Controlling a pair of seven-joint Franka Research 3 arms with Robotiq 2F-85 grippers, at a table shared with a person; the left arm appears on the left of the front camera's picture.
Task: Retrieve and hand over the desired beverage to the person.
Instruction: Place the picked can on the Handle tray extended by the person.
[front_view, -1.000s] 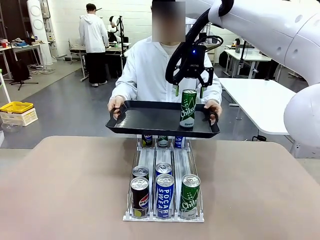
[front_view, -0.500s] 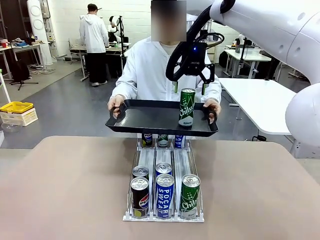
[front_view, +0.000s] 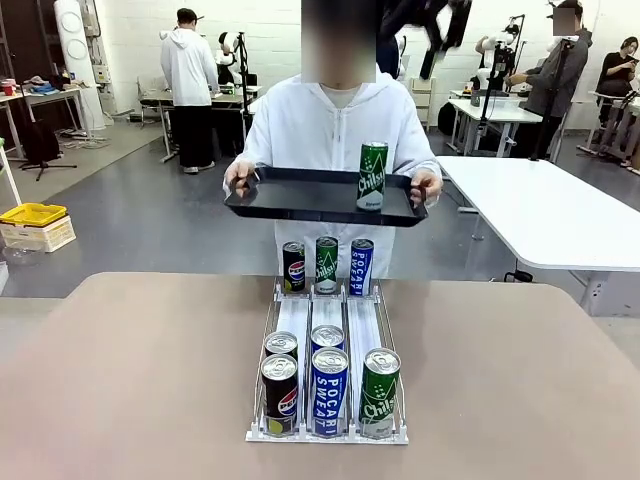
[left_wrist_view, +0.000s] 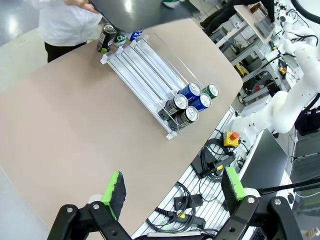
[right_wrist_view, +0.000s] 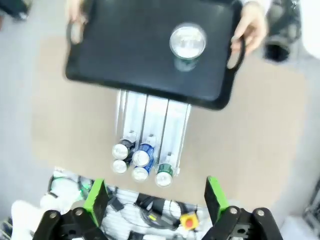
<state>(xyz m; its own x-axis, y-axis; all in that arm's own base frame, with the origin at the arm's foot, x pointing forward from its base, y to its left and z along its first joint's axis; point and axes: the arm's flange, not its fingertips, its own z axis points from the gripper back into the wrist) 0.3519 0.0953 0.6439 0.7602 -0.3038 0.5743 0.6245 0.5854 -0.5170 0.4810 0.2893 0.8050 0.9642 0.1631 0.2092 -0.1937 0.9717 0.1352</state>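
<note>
Handover looks complete: the green can (front_view: 373, 175) stands upright near the right end of the tray (front_view: 290, 197), which the person (front_view: 330, 120) has lifted higher, away from the rack (front_view: 300, 320) on the table (front_view: 150, 380). The right gripper (right_wrist_view: 156, 192), jaws spread and empty, has pulled up well above the can. The left gripper (left_wrist_view: 173, 186) hangs open above the table's edge, holding nothing.

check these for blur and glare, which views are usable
front view: sharp on the can rack, only the right gripper at the top is motion-smeared; left wrist view: sharp, wide-angle bend, glare on the tray; right wrist view: soft throughout, green can washed out on top.
</note>
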